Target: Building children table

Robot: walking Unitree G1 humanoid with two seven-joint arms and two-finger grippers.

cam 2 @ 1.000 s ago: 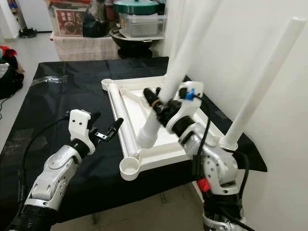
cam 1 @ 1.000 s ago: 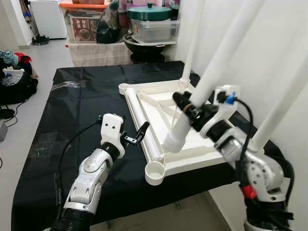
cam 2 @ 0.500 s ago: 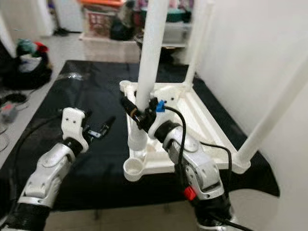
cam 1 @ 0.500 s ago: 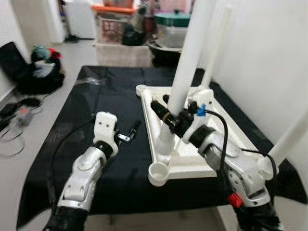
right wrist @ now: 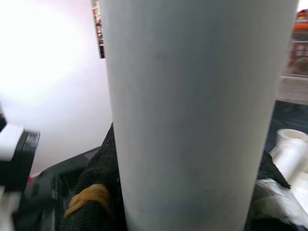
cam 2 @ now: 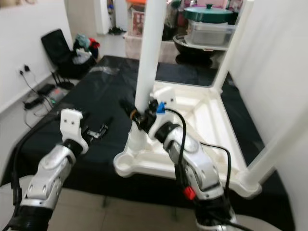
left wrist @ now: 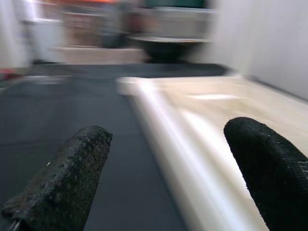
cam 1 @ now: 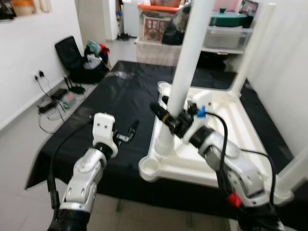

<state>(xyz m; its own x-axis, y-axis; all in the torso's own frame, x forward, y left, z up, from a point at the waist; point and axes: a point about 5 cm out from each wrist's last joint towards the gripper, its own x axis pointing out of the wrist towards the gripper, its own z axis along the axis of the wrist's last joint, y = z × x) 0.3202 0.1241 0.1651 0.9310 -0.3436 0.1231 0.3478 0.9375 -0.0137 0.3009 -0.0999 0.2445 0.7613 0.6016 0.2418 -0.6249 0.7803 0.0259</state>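
A white children's table top (cam 1: 226, 120) lies upside down on a black-covered surface (cam 1: 110, 101). My right gripper (cam 1: 166, 113) is shut on a white leg (cam 1: 185, 72). The leg stands nearly upright, and its lower end (cam 1: 163, 143) rests on the frame just behind the empty near-left corner socket (cam 1: 149, 166). In the right wrist view the leg (right wrist: 192, 120) sits between black fingers (right wrist: 96, 183). Two more legs stand fitted: one at the far corner (cam 1: 250, 48), one at the near right (cam 1: 293, 171). My left gripper (cam 1: 131, 130) hovers open beside the frame's left rail (left wrist: 178, 144), holding nothing.
On the floor at the left are bags and a black case (cam 1: 79, 57) and some cables (cam 1: 53, 98). Storage boxes and a green-lidded pot (cam 1: 226, 26) stand behind the black surface. A white wall (cam 1: 288, 72) runs close along the right. The surface's front edge (cam 1: 96, 192) is near me.
The camera has swung, shifting the whole scene. The held leg has gone from leaning right to nearly upright, closer to the near-left socket. The left gripper has stayed open beside the rail.
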